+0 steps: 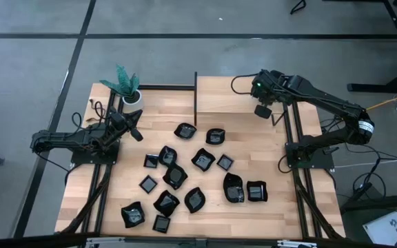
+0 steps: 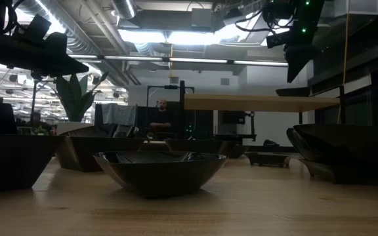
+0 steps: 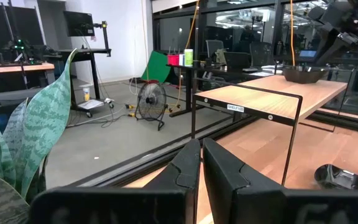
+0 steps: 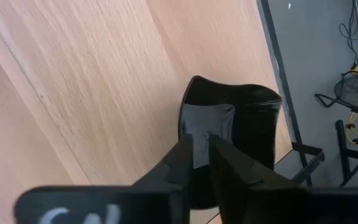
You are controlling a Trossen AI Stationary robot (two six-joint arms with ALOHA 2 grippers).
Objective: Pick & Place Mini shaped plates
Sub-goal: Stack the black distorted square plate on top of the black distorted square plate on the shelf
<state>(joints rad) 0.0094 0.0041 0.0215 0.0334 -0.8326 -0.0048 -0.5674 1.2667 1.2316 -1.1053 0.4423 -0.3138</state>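
Currently we see the right pincer [image 4: 201, 152] over the raised shelf [image 1: 236, 93] at the far side of the bench [image 1: 302, 207], with a black plate [image 4: 244, 134] directly under it. Its fingers [image 4: 182, 155] look nearly closed, with only a thin gap, and they straddle the plate's near rim. We can't tell whether they actually grip it or just sit at the edge. In the left wrist view that same plate [image 3: 303, 74] sits on the shelf top near its far end, with the right arm [image 3: 347, 25] above it.

The left pincer [image 3: 201, 162] is closed with nothing in it, fingers [image 3: 185, 171] almost touching. From above it [image 1: 131, 124] sits at the bench's far left, just beside the white pot with a green plant [image 1: 126, 86].

The rest of the plates are spread over the middle and near part of the bench, mixed shapes, most apart from each other, a few touching. We count roughly fifteen, e.g. one [image 1: 185, 130] nearest the shelf, one [image 1: 256, 191] near the right arm's base and one [image 1: 132, 215] at the near left. The low view shows one rounded plate [image 2: 159, 169] close to the camera, upright on the wood.

A person [image 2: 161, 118] is visible in the room behind the bench.
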